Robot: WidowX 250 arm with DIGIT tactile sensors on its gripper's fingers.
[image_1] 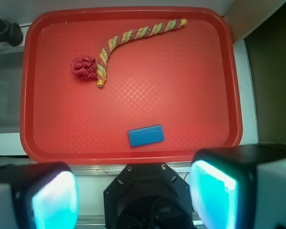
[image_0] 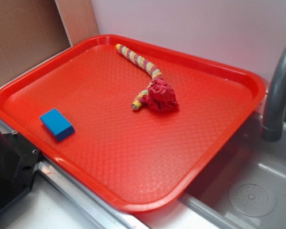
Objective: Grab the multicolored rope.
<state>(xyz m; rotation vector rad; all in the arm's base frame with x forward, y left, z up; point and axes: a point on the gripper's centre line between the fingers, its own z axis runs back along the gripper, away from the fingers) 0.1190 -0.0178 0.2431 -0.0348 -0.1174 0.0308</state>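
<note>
The multicolored rope (image_0: pixel 138 62) (image_1: pixel 128 36) lies bent on the red tray (image_0: pixel 133 157) (image_1: pixel 181 95), its yellow, pink and green strands running from the far rim to the tray's middle. A wrinkly red cloth ball (image_0: pixel 161 95) (image_1: pixel 84 67) touches its near end. My gripper (image_1: pixel 136 198) hovers high above the robot's base, outside the tray's near edge, far from the rope. It is open, with nothing between its cyan-lit pads (image_1: pixel 213 193). The gripper itself does not show in the exterior view.
A small blue block (image_0: pixel 57 124) (image_1: pixel 146 135) lies on the tray near its front edge. The black robot base (image_0: pixel 9 167) (image_1: pixel 148 195) stands by the tray. A grey faucet (image_0: pixel 279 90) and a sink (image_0: pixel 257 191) are beside the tray.
</note>
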